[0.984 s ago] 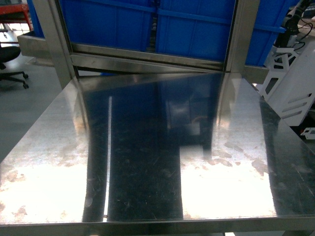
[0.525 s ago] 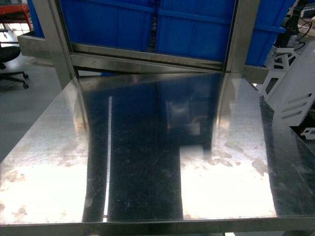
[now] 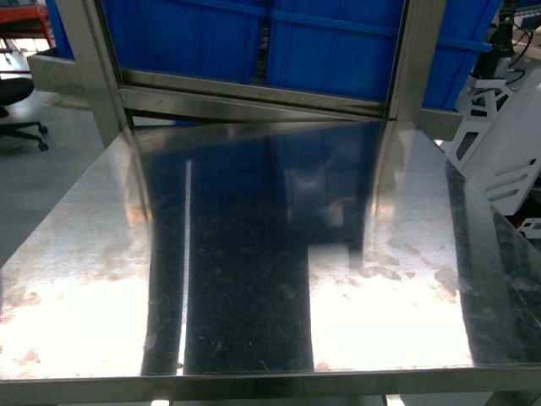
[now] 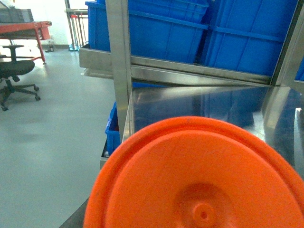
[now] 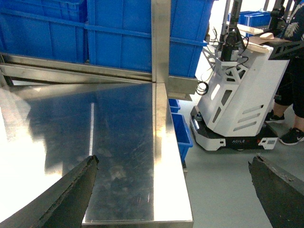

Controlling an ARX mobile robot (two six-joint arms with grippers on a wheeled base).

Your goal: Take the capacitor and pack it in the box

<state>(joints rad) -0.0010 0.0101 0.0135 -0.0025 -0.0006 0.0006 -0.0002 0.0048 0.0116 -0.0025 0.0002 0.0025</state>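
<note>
Right jaws spread wide over the table edge.
The right gripper (image 5: 173,190) shows two dark fingers (image 5: 66,192) far apart, grasping nothing. An orange disc (image 4: 199,175) blocks the left wrist view, so the left jaws cannot be judged. Steel table (image 3: 254,279), blue bins (image 3: 321,42) behind; box and capacitor unseen.

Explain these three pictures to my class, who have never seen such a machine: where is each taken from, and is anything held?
This is a wheeled robot with two arms, and every picture comes from a camera on it. The head camera looks down on a steel table with blue bins behind; no capacitor or box shows. The left wrist camera is largely blocked by an orange disc near the lens. The left hand is out of sight, so whether it holds the disc is unclear. The right wrist camera shows the right hand, its dark fingers spread wide and holding nothing, and a white robot beyond.
</note>
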